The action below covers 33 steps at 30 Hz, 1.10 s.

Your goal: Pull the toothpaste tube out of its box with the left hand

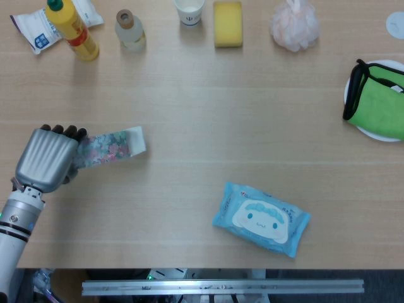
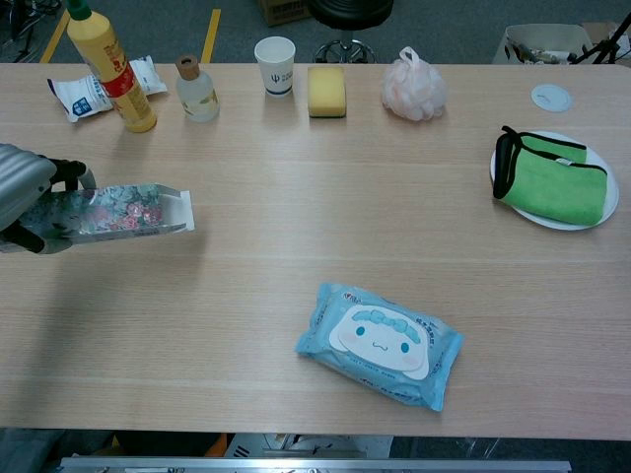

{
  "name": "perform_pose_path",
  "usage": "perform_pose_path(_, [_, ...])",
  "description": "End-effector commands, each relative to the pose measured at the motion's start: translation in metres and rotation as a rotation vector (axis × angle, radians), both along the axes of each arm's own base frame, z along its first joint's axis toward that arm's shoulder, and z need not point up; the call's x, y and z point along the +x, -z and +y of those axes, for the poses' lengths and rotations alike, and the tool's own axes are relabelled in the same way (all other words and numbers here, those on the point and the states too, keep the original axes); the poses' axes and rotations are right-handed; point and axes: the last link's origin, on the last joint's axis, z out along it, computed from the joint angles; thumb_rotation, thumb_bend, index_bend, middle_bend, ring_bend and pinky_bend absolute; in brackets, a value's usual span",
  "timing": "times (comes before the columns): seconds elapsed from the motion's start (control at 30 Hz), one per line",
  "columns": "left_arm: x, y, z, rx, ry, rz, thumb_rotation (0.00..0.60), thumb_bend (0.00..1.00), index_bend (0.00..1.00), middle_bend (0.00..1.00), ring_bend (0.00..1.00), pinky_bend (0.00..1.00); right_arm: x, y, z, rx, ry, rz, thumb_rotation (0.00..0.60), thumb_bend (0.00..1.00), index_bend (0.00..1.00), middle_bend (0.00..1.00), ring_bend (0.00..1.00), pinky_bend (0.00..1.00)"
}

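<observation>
My left hand [image 1: 44,159] [image 2: 22,193] grips the near end of the floral toothpaste box [image 1: 108,148] [image 2: 113,212] at the table's left side. The box is lifted off the table and lies roughly level, its open flap end [image 1: 136,139] pointing right. The toothpaste tube itself does not show; I cannot tell whether it is inside. My right hand is in neither view.
A blue wet-wipes pack [image 1: 261,218] lies front centre. A green cloth on a white plate [image 1: 372,132] sits at the right edge. Along the back stand a yellow bottle [image 1: 71,28], small bottle [image 1: 130,30], paper cup [image 1: 189,11], yellow sponge [image 1: 227,23] and pink bath pouf [image 1: 293,25].
</observation>
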Motion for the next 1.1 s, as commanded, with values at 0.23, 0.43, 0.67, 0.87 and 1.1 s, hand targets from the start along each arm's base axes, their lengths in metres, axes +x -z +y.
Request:
perform_pose_path(0.23, [0.020, -0.017, 0.016, 0.061, 0.151, 0.235, 0.600, 0.17, 0.54, 0.58, 0.56, 0.61, -0.001, 0.001, 0.000, 0.001, 0.003, -0.002, 0.600, 0.16, 0.39, 0.35, 0.24, 0.33])
perform_pose_path(0.43, [0.024, -0.019, 0.019, 0.107, 0.228, 0.359, 0.600, 0.17, 0.55, 0.58, 0.56, 0.62, -0.002, 0.002, 0.000, 0.004, 0.006, -0.006, 0.600, 0.16, 0.39, 0.35, 0.24, 0.33])
perform_pose_path(0.67, [0.023, -0.020, 0.021, 0.127, 0.275, 0.460, 0.600, 0.17, 0.56, 0.60, 0.57, 0.62, -0.003, 0.003, 0.000, 0.005, 0.006, -0.007, 0.600, 0.16, 0.39, 0.35, 0.24, 0.33])
perform_pose_path(0.87, [0.018, -0.021, 0.019, 0.083, 0.276, 0.490, 0.600, 0.17, 0.57, 0.62, 0.59, 0.63, -0.003, 0.005, 0.000, 0.009, 0.007, -0.009, 0.600, 0.16, 0.39, 0.35, 0.24, 0.33])
perform_pose_path(1.1, [0.014, -0.024, 0.018, 0.070, 0.275, 0.512, 0.600, 0.17, 0.58, 0.63, 0.60, 0.64, -0.003, 0.006, -0.001, 0.011, 0.008, -0.012, 0.600, 0.16, 0.39, 0.35, 0.24, 0.33])
